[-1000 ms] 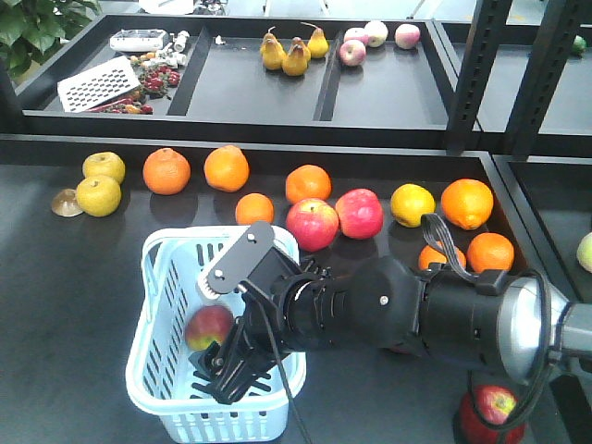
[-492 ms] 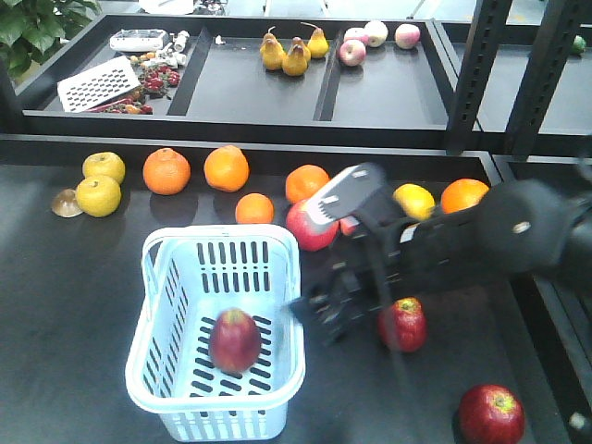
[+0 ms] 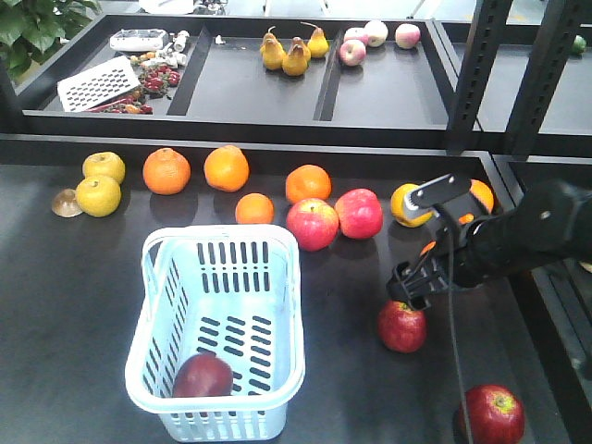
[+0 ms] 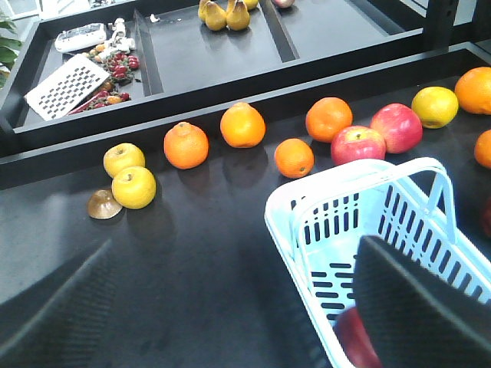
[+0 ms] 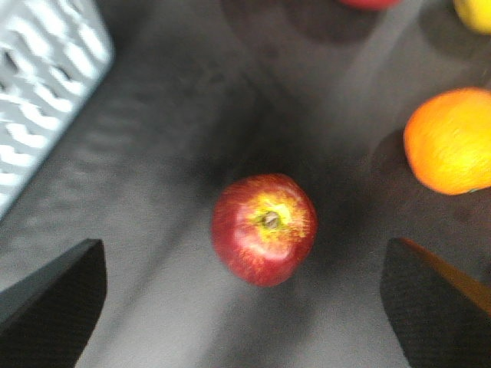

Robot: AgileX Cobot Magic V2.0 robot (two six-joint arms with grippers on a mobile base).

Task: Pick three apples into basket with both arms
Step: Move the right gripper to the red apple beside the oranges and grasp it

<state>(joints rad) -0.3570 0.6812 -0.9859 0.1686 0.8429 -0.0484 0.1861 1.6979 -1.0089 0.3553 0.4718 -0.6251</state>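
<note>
One apple lies in the basket, in the near left corner on the slotted bottom; the left wrist view shows the same dark red fruit partly hidden behind a finger. Nothing else is inside. A second apple with a yellowish top sits on the dark table to the right of the basket, well apart from it, and a third rests nearer the front right edge. The right gripper hangs just above the second apple, its fingers spread wide on either side of the fruit without touching it. The left gripper's fingers are also apart, with mostly bare table between them. Behind the basket, oranges, two brighter apples and yellow fruit sit in a loose row. The rear trays hold pears, four small apples and a white grater beside some red berries.
</note>
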